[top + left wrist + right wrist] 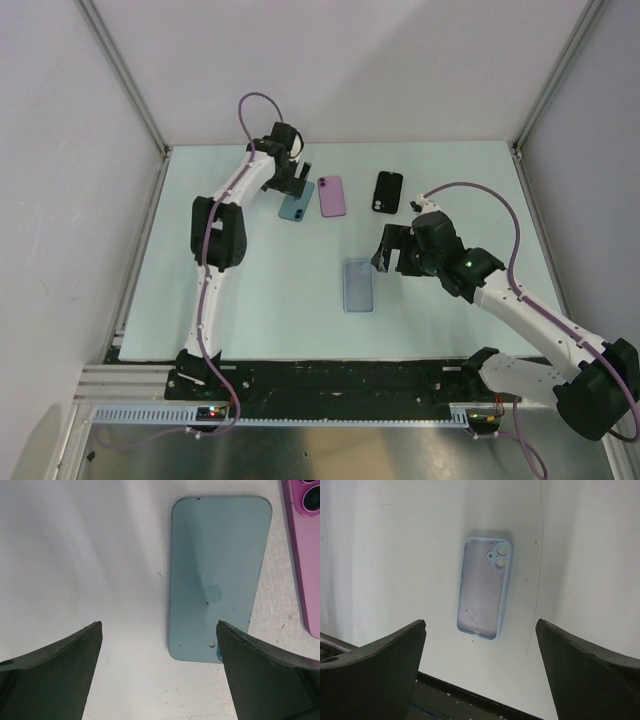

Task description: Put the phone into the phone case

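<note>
**Teal phone: pickup pending, left pincer poised above it**

**Location.** The teal phone (296, 206) lies flat on the worktop (250, 300) near the far edge, left of its middle. The pale blue case (359, 285) lies open side up about mid-worktop, toward the near edge and well apart from the phone. A pink phone (332, 196) lies just beside the teal one. A black item (389, 191), phone or case I cannot tell, lies further right along the far edge.

**Pincers.** The left pincer (293, 190) hangs over the teal phone, jaws spread wide and holding nothing. The right pincer (386, 256) is just right of the case, jaws likewise apart and empty.

**Step in hand (judged).** Grasping the teal phone.
- The phone sits off-centre between the jaws, so the pincer should shift toward the pink phone until both long edges fall inside the gap.
- The outer finger needs to come down in the narrow strip between the two phones without nudging the pink one.
- A thin slab flat on the worktop gives little edge to grip, so go low and square to the long sides.

**View notes.**
- The left wrist view shows the teal phone (215, 580) back side up, one finger (265, 670) overlapping its near corner, and the pink phone (307, 555) close alongside.
- The overhead view hides that offset under the arm.
- The right wrist view alone shows the case (484, 587) interior and camera cut-outs.
- Only the overhead view gives the phone-to-case spacing.
</note>
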Robot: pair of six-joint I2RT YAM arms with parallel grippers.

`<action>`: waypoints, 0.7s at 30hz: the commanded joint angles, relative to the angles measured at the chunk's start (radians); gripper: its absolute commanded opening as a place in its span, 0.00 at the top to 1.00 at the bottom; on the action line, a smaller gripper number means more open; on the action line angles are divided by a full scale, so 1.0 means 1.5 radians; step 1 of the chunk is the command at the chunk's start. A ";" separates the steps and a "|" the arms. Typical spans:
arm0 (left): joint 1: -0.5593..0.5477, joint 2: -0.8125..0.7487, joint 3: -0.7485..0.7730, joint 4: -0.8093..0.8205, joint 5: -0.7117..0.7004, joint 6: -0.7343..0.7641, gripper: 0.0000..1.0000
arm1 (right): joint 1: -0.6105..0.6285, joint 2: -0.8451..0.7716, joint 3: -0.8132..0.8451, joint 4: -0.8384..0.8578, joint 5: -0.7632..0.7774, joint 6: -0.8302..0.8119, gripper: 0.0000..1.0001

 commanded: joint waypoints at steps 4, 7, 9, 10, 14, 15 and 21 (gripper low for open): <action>0.020 -0.005 0.014 0.004 -0.007 -0.006 0.00 | -0.004 -0.005 -0.003 0.013 -0.007 -0.009 0.03; 0.027 -0.003 0.010 0.004 0.029 -0.007 0.00 | -0.005 -0.005 -0.003 0.016 -0.008 -0.009 0.03; 0.028 0.003 0.011 0.003 0.044 -0.024 0.01 | -0.004 -0.004 -0.003 0.017 -0.009 -0.009 0.03; 0.029 0.005 0.013 0.003 0.051 -0.028 0.04 | -0.005 -0.004 -0.003 0.017 -0.010 -0.008 0.03; 0.028 0.003 0.004 0.004 0.072 -0.030 0.04 | -0.005 -0.005 -0.006 0.018 -0.009 -0.008 0.03; 0.027 0.001 0.000 0.004 0.085 -0.030 0.03 | -0.005 -0.006 -0.007 0.019 -0.009 -0.008 0.03; 0.002 0.008 0.015 0.005 0.097 -0.026 0.01 | -0.006 -0.007 -0.008 0.020 -0.010 -0.006 0.03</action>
